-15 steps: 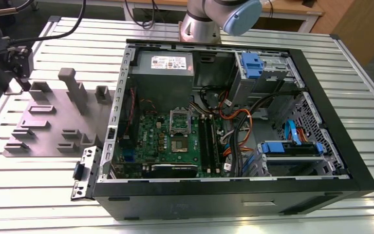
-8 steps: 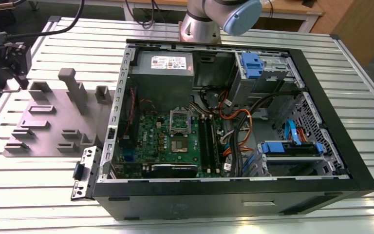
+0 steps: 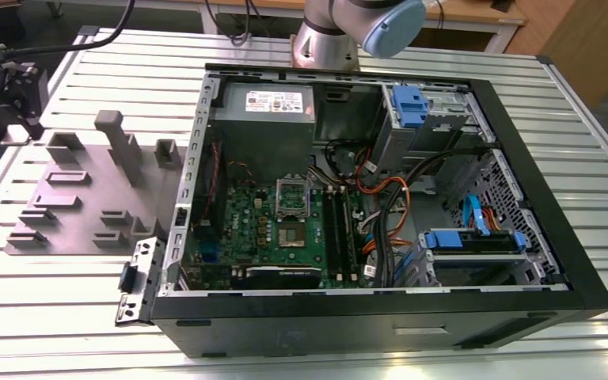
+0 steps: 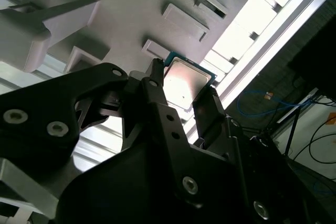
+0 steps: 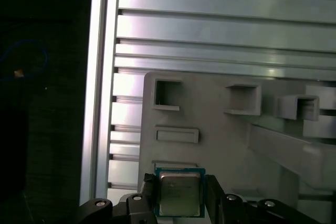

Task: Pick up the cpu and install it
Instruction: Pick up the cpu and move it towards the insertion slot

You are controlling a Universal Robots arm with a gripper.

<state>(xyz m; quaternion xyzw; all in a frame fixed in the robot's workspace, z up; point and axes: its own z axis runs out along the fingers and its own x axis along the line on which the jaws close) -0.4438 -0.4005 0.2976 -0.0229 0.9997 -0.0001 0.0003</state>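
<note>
first wrist view and second wrist view: cpu held in the end effector

in both wrist views we see the end effector (image 5: pixel 180 190) (image 4: pixel 184 83) drawn narrow and gripping the cpu (image 5: pixel 180 196) (image 4: pixel 185 86). its dark fingers (image 5: pixel 149 191) (image 4: pixel 207 109) press on two opposite edges of the chip. the cpu's dull silvery top, edged by a thin teal rim, faces both cameras. behind it we see the pocketed grey fixture tray (image 5: pixel 220 140) (image 4: pixel 121 9) and the ribbed metal tabletop (image 5: pixel 210 24). we cannot tell how far the cpu hangs from the tray.

in the exterior view, the tray (image 3: pixel 82 198) lies on the tabletop (image 3: pixel 51 317), just beside the open computer case (image 3: pixel 389 317) on the exterior view's left. inside the case, we note the green motherboard (image 3: pixel 243 229) with the silvery socket frame (image 3: pixel 291 194) near its middle. the arm (image 3: pixel 336 32) stands beyond the case.
</note>
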